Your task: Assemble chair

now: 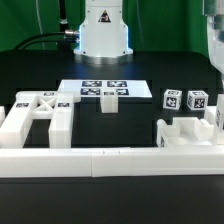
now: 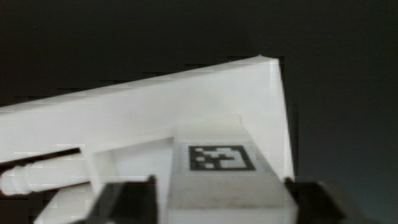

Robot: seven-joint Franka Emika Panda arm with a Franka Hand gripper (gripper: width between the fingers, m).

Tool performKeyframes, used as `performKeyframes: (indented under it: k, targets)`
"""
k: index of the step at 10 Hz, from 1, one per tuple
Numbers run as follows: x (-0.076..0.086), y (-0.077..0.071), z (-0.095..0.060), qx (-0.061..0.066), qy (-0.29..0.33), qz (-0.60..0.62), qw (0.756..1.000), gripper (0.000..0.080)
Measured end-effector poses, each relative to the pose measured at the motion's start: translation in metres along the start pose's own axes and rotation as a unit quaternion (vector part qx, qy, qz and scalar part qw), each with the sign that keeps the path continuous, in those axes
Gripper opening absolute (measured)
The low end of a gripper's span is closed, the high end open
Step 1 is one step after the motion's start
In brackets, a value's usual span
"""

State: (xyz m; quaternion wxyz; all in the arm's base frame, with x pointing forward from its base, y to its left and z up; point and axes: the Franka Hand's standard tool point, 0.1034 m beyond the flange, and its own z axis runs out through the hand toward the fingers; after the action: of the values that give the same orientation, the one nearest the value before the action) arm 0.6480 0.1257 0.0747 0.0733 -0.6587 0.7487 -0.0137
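Gripper: your gripper (image 2: 214, 208) straddles a tagged white bar (image 2: 222, 190) of the chair, with one of its fingers (image 2: 125, 205) on each flank. The pads sit right at the bar's sides, but you cannot tell whether they clamp it or stand just clear.
Between the fingers: the bar runs straight out ahead of the gripper, and its square tag (image 2: 219, 158) faces the wrist camera just beyond the fingertips.
Beyond the bar: a broad white panel (image 2: 169, 110) backs the bar and slopes away to a sharp corner. You cannot tell whether the two are joined or only touching.
Beside the gripper: a short round peg (image 2: 39, 178) pokes out near one finger, low on the panel.
Further out: only dark bench (image 2: 107, 35) lies past the panel.
Other chair parts: the exterior view shows a built-up piece (image 1: 35, 115), a small upright block (image 1: 108, 103), a tagged cube (image 1: 172, 99), a second cube (image 1: 197, 99) and a low blocky part (image 1: 185, 132). They lie behind the border wall (image 1: 100, 160), near the marker board (image 1: 105, 88). The gripper is not clearly visible there, so you cannot place them against it.
Step in hand: this looks like work on the bar itself, either taking hold of it or letting it go.
Next move: confirm the grip first. If the bar is held, carry it level. If it is free, lift straight off so the fingers do not drag the bar or panel.
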Motion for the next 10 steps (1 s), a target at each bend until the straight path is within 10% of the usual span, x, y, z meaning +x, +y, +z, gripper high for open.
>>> performKeyframes:
  k: [6,10]
  targets:
    - [0.0011,-0.0022,-0.0008,0.004,0.001,-0.192,0.981,0.0647]
    - [0.0029,-0.0012,-0.0005,0.000,0.001,-0.389,0.921,0.0649]
